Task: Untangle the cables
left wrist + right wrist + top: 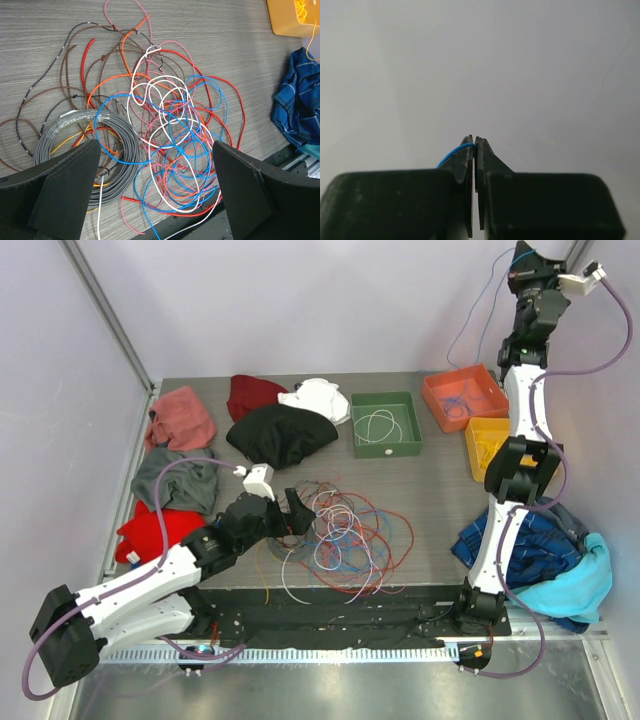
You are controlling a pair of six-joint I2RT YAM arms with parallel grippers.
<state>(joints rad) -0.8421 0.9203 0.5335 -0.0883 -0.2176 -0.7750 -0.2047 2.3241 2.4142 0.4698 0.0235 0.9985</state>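
The dark wood-grain table (440, 490) carries everything, with the two arms mounted at its near edge. The right arm (505, 500) stands tall and reaches up to the far right corner, while the left arm (150, 585) lies low and stretches in over the front of the table. Cloth garments ring the surface: a black one (280, 435), a white one (318, 400), a dark red one (255, 392), a pink one (180, 418), a grey one (175, 480) and a red one (155, 530) on the left, and a blue plaid one (530, 540) (300, 100) and a turquoise one (575, 585) at the right. Three bins sit toward the back right: a green bin (385, 450) holding a white loop, an orange bin (440, 415) and a yellow bin (485, 465) (287, 25). The cables (345, 535) (170, 145) lie in a loose tangled heap of red, orange, blue, white, pink and brown loops at the front middle of the table, with a wound grey coil (122, 145) at the heap's left edge. One thin blue cable (470, 302) (452, 154) hangs from the raised right claw (515, 268) (475, 142) down toward the orange bin. That claw is clenched, pinching the blue cable between its fingertips. The left claw (285, 515) (155, 195) hovers over the heap, released, its fingers spread wide on either side of the tangle and gripping nothing.
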